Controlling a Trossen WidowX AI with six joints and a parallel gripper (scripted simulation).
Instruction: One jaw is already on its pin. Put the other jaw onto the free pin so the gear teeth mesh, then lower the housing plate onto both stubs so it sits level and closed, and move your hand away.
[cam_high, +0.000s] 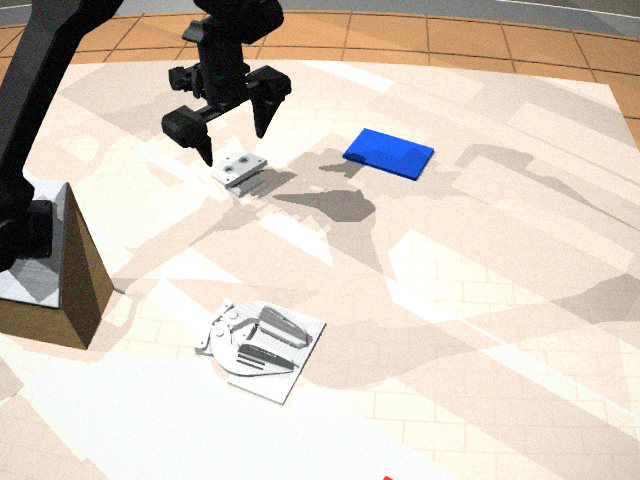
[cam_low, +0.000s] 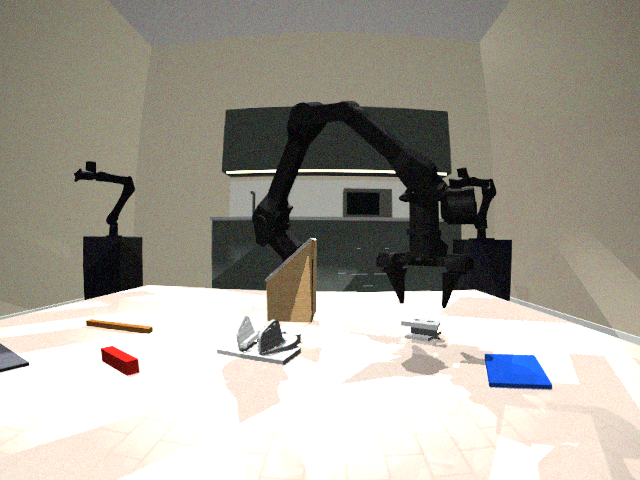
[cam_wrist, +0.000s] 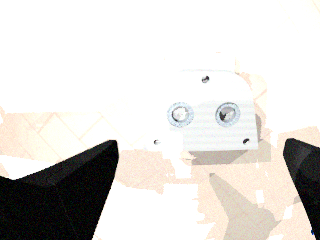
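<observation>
My gripper is open and empty, pointing down above the housing plate. The pale housing plate has two large ringed holes and several small ones. It sits raised on a low pale support, between the two fingers as seen in the wrist view. The grey base lies on the table, away from the gripper. The two jaws lie side by side on it: one jaw and the other jaw. Round stub tops show at their rear ends. Whether the teeth mesh cannot be told.
A blue plate lies beyond the housing plate. A wooden wedge-shaped block stands near the arm's base. A red block, an orange stick and a dark flat piece lie on the base's far side from the gripper.
</observation>
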